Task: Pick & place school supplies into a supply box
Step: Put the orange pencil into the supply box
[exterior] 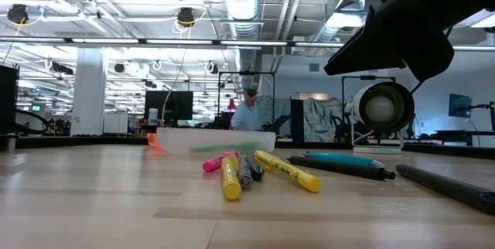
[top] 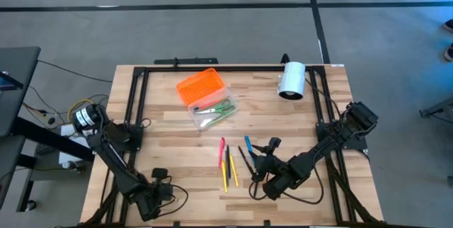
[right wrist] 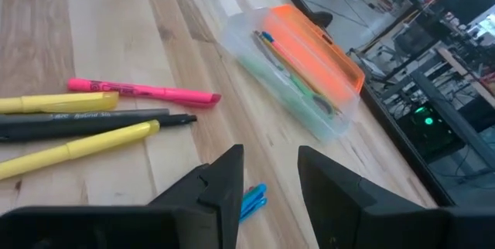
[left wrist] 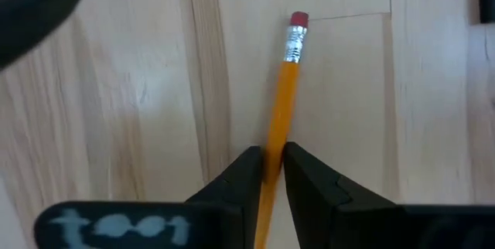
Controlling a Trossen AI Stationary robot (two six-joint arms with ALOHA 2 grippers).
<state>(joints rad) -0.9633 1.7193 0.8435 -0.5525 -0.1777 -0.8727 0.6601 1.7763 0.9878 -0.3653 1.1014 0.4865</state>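
The supply box (top: 211, 109) lies open mid-table, its orange lid (top: 200, 86) toward the far edge and green scissors in the clear base; the right wrist view also shows the box (right wrist: 309, 63). Pink, yellow, black and blue pens (top: 230, 161) lie in a loose row nearer the front, seen as pens (exterior: 255, 170) in the low view. My right gripper (top: 263, 158) is open beside them, its fingers well above the table. My left gripper (top: 157, 178) sits near the front left, closing on an orange pencil (left wrist: 285, 86). My left gripper is closing its two fingers around the orange pencil's shaft (left wrist: 274, 152), well back from the red eraser end (left wrist: 298, 21). The fingers lie across the pencil, which runs out ahead of them over the wood. The pencil rests on the table.
A white cylinder (top: 291, 79) lies at the far right by the black frame rail (top: 233, 67). Bare wood spreads between the left arm and the pens. A person (exterior: 249, 111) shows far behind the table in the low view.
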